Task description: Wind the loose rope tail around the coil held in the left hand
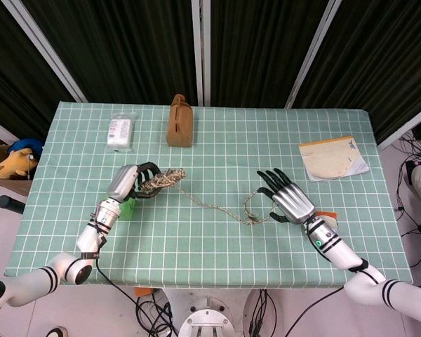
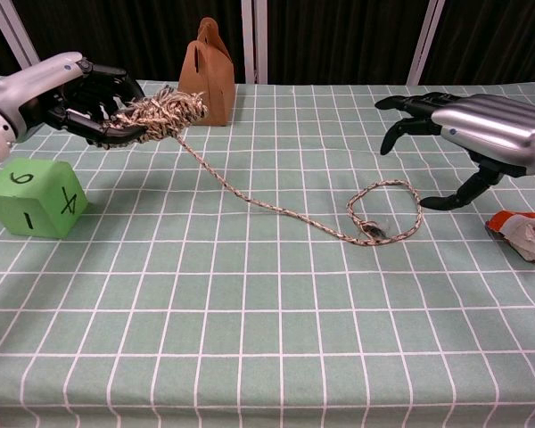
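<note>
Gripping the bundled beige braided rope coil (image 2: 160,111) above the green checked tablecloth (image 2: 267,339) with left hand (image 2: 89,94); loose tail (image 2: 276,212) trailing down to a flat loop (image 2: 388,214). Hovering beside that loop with right hand (image 2: 468,129), fingers spread, empty. Best to pinch near the loop's end, lift clear, then wrap snugly while holding the coil steady.

The rope (image 2: 276,210) looked like rough, fibrous braided cord, and its coil (image 2: 160,111) was frayed and fuzzy. Both the left hand (image 2: 80,94) and right hand (image 2: 481,134) had smooth, glossy metal-looking backs (their fingers seemed matt black plastic). The checked tablecloth (image 2: 250,339) was matt cloth, the brown bag (image 2: 205,73) dull paper.
</note>
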